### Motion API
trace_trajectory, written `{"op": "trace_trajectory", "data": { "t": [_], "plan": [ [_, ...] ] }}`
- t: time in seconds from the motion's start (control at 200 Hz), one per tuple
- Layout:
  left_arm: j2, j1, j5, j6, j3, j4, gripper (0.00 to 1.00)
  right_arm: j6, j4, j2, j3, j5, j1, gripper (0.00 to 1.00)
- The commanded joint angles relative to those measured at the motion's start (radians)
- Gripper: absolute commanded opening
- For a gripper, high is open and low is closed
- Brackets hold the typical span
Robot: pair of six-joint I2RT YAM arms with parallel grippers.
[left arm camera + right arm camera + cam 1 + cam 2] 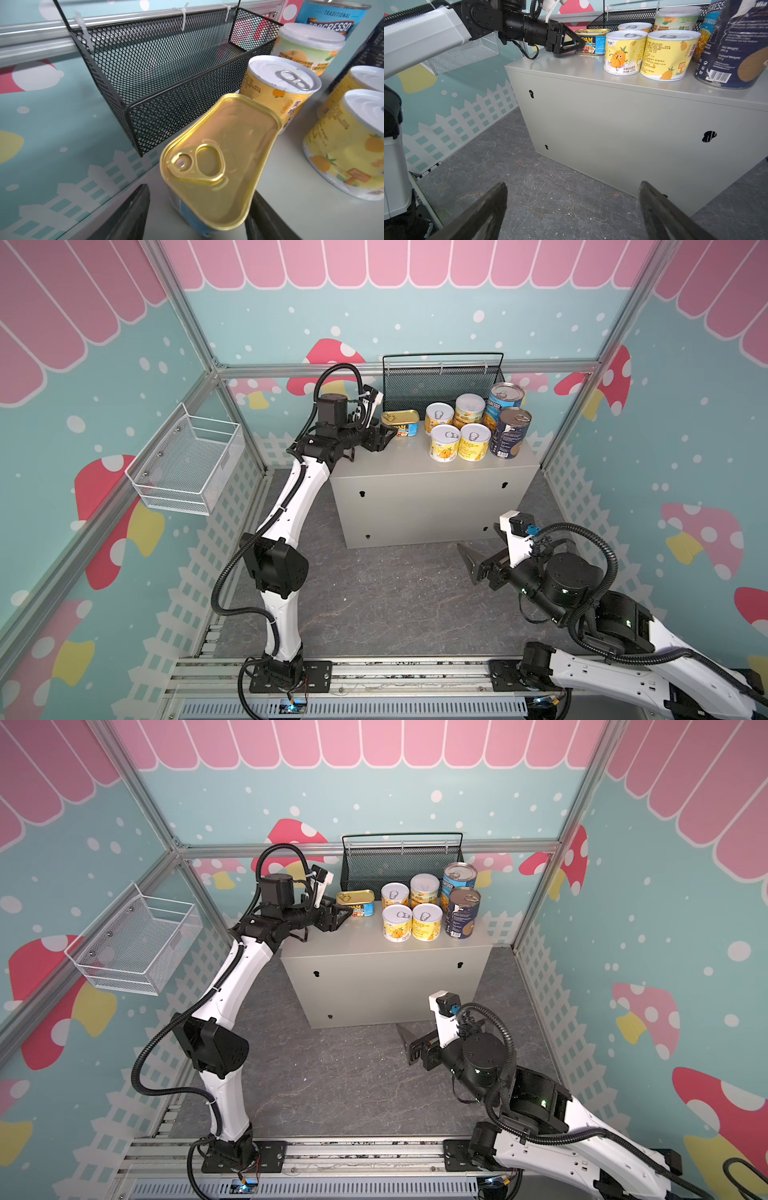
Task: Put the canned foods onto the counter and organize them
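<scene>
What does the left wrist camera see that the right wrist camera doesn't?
Only the left wrist view looks down on the gold top and pull ring of the SPAM tin and into the black mesh basket. Only the right wrist view shows the front of the counter with its keyholes, the grey floor, the white wire basket and the left arm. Both show the SPAM tin, the yellow-labelled tins, a blue-labelled tin and the black mesh basket.
</scene>
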Motion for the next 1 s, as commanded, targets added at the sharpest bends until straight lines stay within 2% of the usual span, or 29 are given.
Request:
{"op": "trace_trajectory", "data": {
  "t": [0.0, 0.58, 0.996],
  "plan": [
    [0.03, -0.003, 0.045, 0.023, 0.055, -0.033, 0.75, -0.006, 0.019, -0.003, -0.012, 0.016, 0.0, 1.0],
    [0.056, -0.01, 0.097, 0.013, 0.107, -0.039, 0.79, 0.005, 0.019, -0.031, -0.037, 0.021, 0.0, 0.99],
    [0.0, 0.002, 0.084, -0.116, 0.127, -0.045, 0.83, 0.009, 0.023, -0.03, -0.043, 0.02, 0.0, 1.0]
  ]
}}
